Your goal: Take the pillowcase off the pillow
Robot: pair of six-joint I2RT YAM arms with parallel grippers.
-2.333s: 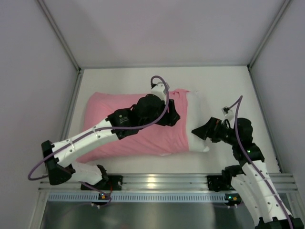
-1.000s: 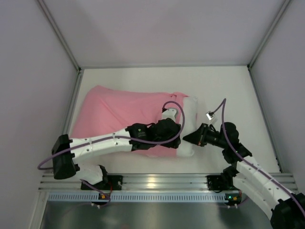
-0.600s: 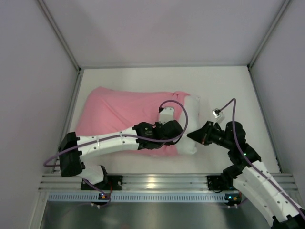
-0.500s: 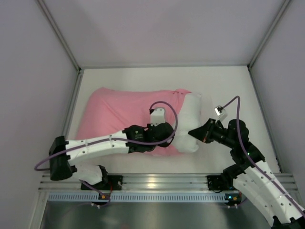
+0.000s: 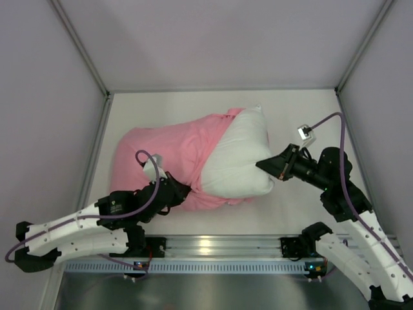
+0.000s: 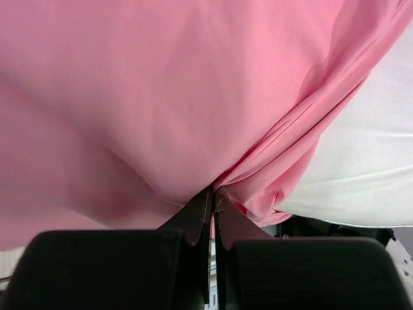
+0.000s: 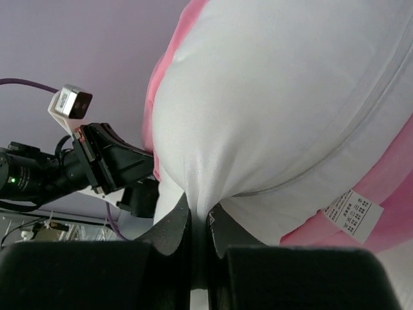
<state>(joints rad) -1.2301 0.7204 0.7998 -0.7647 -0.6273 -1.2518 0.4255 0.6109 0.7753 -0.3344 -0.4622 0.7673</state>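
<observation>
The white pillow (image 5: 240,160) lies mid-table, its right half bare and puffed up. The pink pillowcase (image 5: 161,150) covers its left half, bunched in folds along the pillow's near side. My left gripper (image 5: 185,191) is low at the near edge of the case, shut on a pinch of pink pillowcase (image 6: 193,116) cloth at the left gripper's (image 6: 213,191) tips. My right gripper (image 5: 266,165) is at the pillow's right corner, shut on white pillow (image 7: 277,97) fabric that is drawn tight into the right gripper's (image 7: 199,214) tips. A small printed tag (image 7: 352,210) hangs from the pillow's seam.
The white table (image 5: 303,116) is boxed in by pale walls with metal posts (image 5: 77,42) at the back corners. An aluminium rail (image 5: 213,245) runs along the near edge. My left arm (image 7: 97,168) shows beyond the pillow in the right wrist view.
My left gripper shut on the pillowcase and drew back toward the near left, sliding the case off. Far more white pillow shows now. My right gripper moved up with the pillow.
</observation>
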